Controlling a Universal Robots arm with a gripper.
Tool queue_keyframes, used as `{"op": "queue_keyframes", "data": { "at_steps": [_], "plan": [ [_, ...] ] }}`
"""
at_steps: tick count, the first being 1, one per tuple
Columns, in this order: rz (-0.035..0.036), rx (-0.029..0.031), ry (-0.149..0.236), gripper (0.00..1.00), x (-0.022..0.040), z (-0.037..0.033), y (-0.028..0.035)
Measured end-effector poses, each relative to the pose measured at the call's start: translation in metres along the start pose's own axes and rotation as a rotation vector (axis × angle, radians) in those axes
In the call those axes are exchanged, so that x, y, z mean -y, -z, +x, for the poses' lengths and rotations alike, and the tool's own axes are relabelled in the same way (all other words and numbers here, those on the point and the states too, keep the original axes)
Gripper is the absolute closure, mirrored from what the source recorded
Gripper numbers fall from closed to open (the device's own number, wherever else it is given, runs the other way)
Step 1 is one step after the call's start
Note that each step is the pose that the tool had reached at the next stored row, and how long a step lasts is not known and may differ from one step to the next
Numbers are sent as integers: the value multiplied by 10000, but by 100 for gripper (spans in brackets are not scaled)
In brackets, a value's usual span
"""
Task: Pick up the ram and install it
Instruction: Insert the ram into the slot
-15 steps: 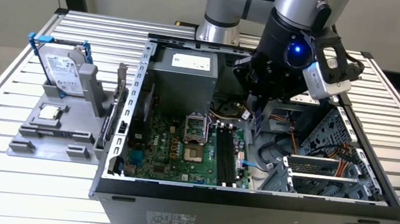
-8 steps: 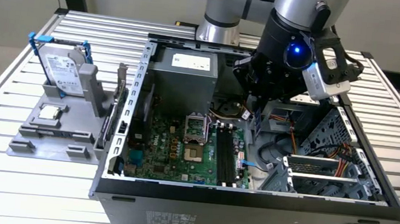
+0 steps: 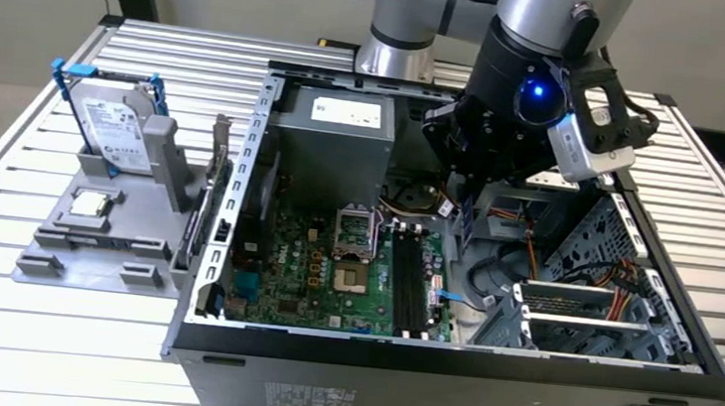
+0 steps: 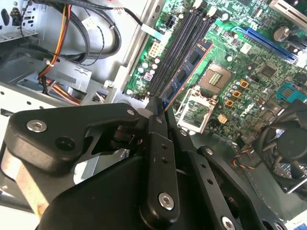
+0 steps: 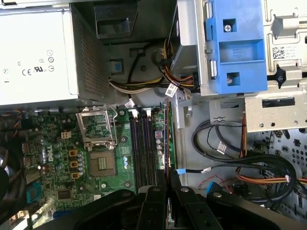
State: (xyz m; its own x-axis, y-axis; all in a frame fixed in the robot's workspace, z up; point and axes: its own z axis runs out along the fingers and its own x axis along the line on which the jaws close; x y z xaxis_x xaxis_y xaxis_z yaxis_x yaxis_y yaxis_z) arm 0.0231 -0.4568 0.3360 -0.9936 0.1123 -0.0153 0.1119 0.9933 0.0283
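Exterior view is looking down at the open case (image 3: 454,361) from above-front. Both wrist views are facing down close over the motherboard (image 4: 249,67) (image 5: 62,158), sharing its slots.

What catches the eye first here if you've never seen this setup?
The open computer case on the slatted table, with the robot's black gripper reaching into it. The gripper is shut on the ram, held edge-on above the motherboard's memory slots. A hard drive stands at the exterior view's left.

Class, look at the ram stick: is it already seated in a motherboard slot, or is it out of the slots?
Out. In the second wrist view the ram is held edge-on in the gripper, above the memory slots, which look empty.
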Motion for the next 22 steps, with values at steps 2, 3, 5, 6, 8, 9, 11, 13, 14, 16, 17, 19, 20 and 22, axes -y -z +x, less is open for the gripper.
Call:
{"op": "queue_keyframes", "data": {
  "at_steps": [2, 3, 5, 6, 8, 9, 11, 13, 14, 16, 17, 19, 20, 22],
  "plan": [
    [0, 0, 0, 100, 0, 0, -1],
    [-1, 0, 0, 100, 0, 0, -6],
    [0, 0, 0, 100, 2, 1, -66],
    [0, 0, 0, 100, 2, 1, -84],
    [-1, 0, 1, 100, 3, 2, -120],
    [-1, 0, 4, 100, 3, 2, -135],
    [7, -1, 24, 100, 4, 2, -169],
    [23, 1, 62, 100, 5, 3, -204],
    [41, 2, 97, 100, 5, 3, -218],
    [100, 7, 173, 100, 6, 4, -242],
    [116, 7, 200, 100, 6, 4, -259],
    [130, 8, 249, 100, 7, 4, -295],
    [136, 9, 268, 100, 7, 5, -313],
    [149, 9, 298, 100, 8, 5, -345]
  ]
}}
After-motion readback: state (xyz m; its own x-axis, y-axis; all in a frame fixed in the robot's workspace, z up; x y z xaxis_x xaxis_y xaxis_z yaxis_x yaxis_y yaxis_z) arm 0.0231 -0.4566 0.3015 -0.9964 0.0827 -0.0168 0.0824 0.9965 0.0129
